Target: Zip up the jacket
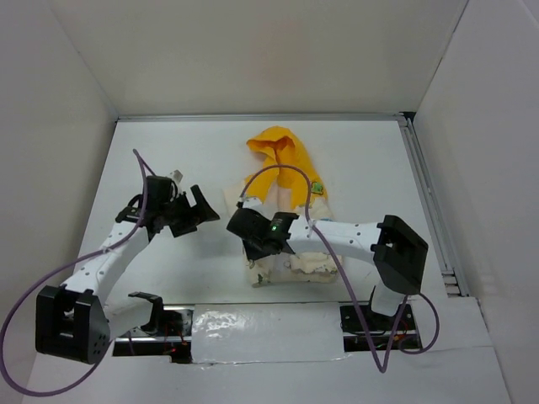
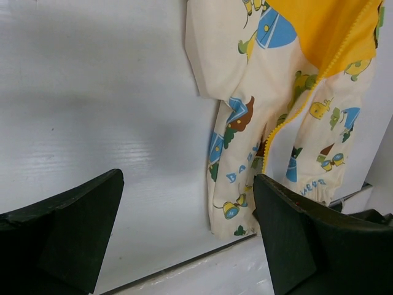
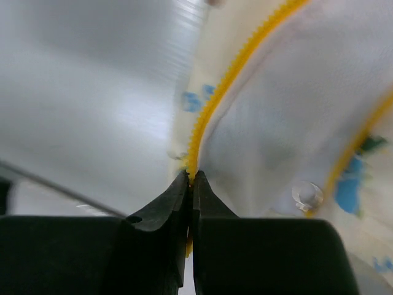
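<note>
right claw [image 3: 191, 178] pinched shut on the yellow zipper [image 3: 216, 101], low on the jacket [image 1: 299, 263] by the hem. left claw [image 2: 187, 181] spread wide above bare counter [image 1: 185, 151], just left of the jacket, holding nothing. jacket flat mid-counter, hood [image 1: 274, 147] toward the far wall, upper front open on yellow lining.

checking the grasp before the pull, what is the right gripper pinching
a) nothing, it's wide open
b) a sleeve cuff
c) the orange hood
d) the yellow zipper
D: in the right wrist view the right gripper has its fingers pressed together on the yellow zipper at the front edge of the jacket.
</note>
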